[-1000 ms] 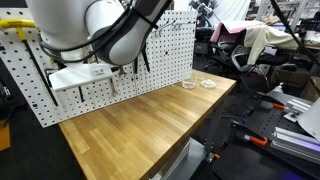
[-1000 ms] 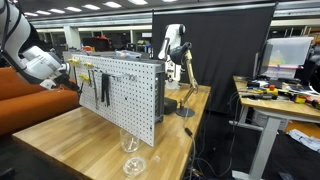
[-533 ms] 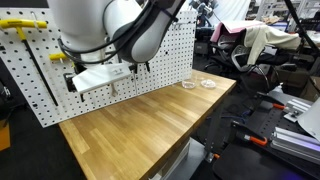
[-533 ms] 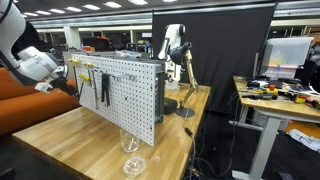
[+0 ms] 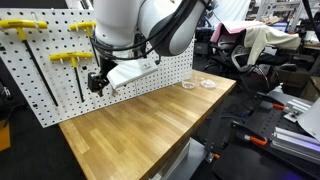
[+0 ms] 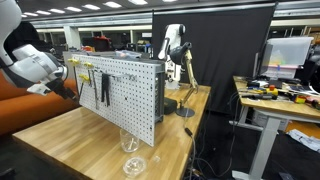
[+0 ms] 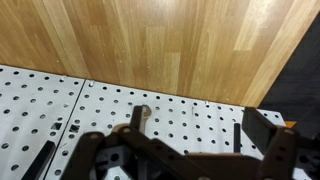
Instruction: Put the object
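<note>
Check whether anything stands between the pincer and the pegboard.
Nothing visible does. In the wrist view the pincer faces the pegboard directly; a metal wrench and dark tool shafts show against the board ahead of it. The pincer is open and holds nothing.

Wooden table (image 5: pixel 140 125) carries an upright white pegboard (image 5: pixel 30 95) along one edge and two clear glass items (image 5: pixel 208 84) near a corner.
</note>
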